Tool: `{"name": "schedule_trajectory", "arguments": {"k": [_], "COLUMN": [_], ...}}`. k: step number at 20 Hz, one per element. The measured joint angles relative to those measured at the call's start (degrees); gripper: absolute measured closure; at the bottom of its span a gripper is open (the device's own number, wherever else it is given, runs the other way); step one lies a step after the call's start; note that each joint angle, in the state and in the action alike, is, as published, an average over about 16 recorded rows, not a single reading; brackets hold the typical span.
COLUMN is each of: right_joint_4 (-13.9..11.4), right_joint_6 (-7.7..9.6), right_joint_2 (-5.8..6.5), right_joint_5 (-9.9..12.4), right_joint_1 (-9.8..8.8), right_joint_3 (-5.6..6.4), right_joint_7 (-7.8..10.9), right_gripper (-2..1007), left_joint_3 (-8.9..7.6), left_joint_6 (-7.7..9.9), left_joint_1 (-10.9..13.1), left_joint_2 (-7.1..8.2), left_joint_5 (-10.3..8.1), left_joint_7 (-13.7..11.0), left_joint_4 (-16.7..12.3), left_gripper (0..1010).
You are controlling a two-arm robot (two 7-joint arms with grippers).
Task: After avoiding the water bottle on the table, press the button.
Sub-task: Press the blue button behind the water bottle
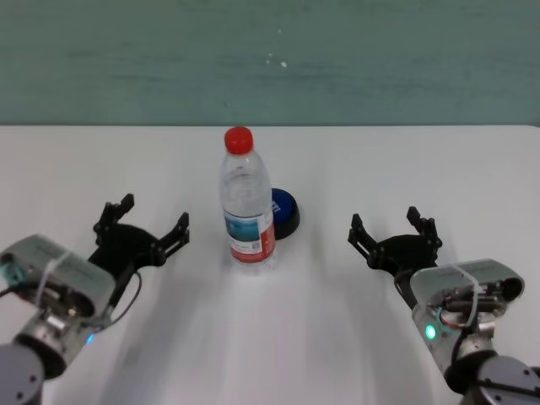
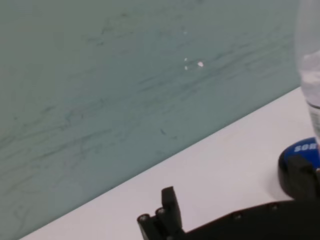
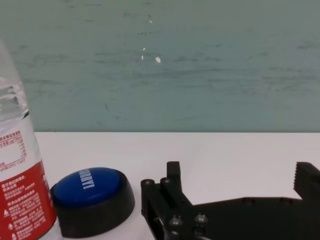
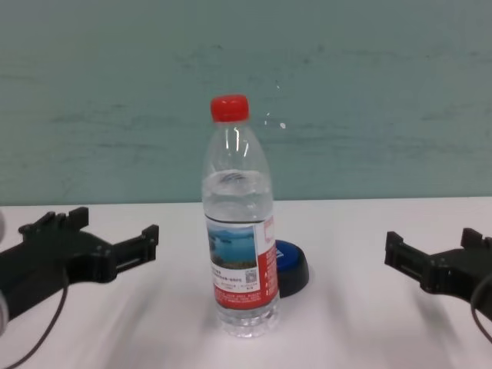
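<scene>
The water bottle stands upright at the middle of the table, with a red cap and a red and blue label. The blue button on its black base sits just behind it, to its right, partly hidden by it. My left gripper is open and empty, low over the table to the left of the bottle. My right gripper is open and empty, to the right of the bottle and button. The right wrist view shows the button beside the bottle, to the left of the right gripper.
A teal wall runs along the table's far edge. White tabletop lies between each gripper and the bottle. In the chest view the bottle stands in front of the button.
</scene>
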Motion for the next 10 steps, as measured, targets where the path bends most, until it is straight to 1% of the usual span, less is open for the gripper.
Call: {"name": "schedule_trajectory", "arguments": {"k": [5, 10], "right_joint_4": [0.0, 0.0], "right_joint_6": [0.0, 0.0], "right_joint_2": [0.0, 0.0], "right_joint_5": [0.0, 0.0], "right_joint_1": [0.0, 0.0], "right_joint_3": [0.0, 0.0], "right_joint_7": [0.0, 0.0], "right_gripper": [1, 1], "left_joint_3": [-1.03, -1.64], "left_joint_6": [0.14, -0.62], "left_joint_1": [4.2, 7.66], "left_joint_2": [0.11, 0.13], "left_joint_5": [-1.02, -2.11], "left_joint_7": [-0.31, -0.77], "left_joint_4": [-4.22, -7.0], "left_gripper": [10, 10]}}
